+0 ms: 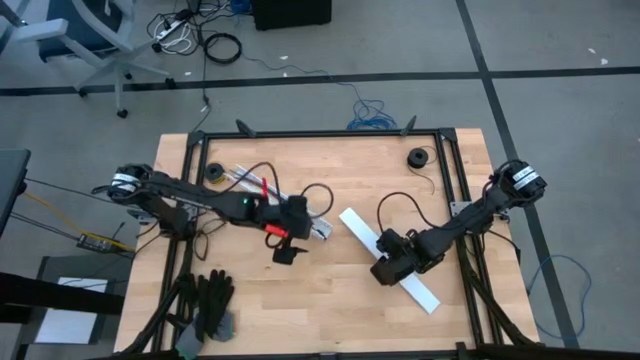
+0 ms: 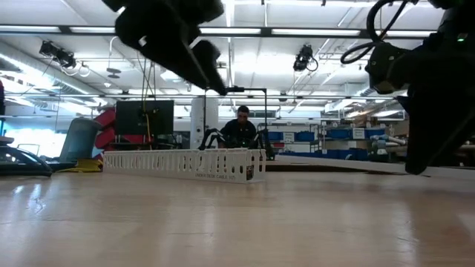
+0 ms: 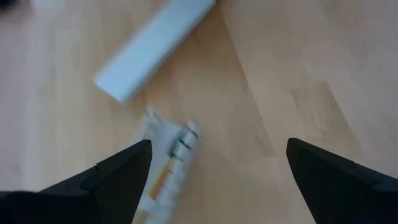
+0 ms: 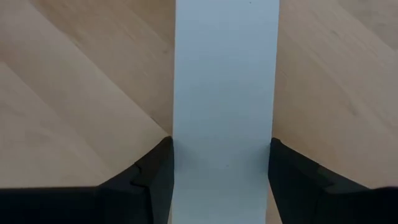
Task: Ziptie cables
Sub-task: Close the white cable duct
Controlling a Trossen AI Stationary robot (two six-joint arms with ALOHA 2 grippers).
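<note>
Two dark robot arms work over one wooden desk (image 1: 330,310). The left end effector (image 1: 287,254) hangs over the desk's middle with its fingers (image 3: 118,180) spread wide and nothing between them. The right end effector (image 1: 384,270) sits on the right half, its two fingers (image 4: 152,180) apart above the long edges of a flat white strip (image 1: 388,258), which it does not yet grip.

The cables (image 1: 255,182) show as a small bundle of thin wires, orange-yellow the clearest among them, lying in and beside a white slotted channel (image 1: 280,203) on the desk's left-centre, mostly beneath the left arm; an exact count of the wires cannot be made. The bundle's long axis follows the channel, running diagonally from the far left toward the near middle. The left end effector is just past the channel's near end (image 3: 168,162), not touching the cables; the right end effector is well apart from them.

One white strip lies diagonally, roughly parallel to the channel. One black ring (image 1: 419,157) sits near the far right corner, and a pair of black gloves (image 1: 205,305) lies at the near left corner. In the low view one person (image 2: 242,126) is seen in the room beyond.
</note>
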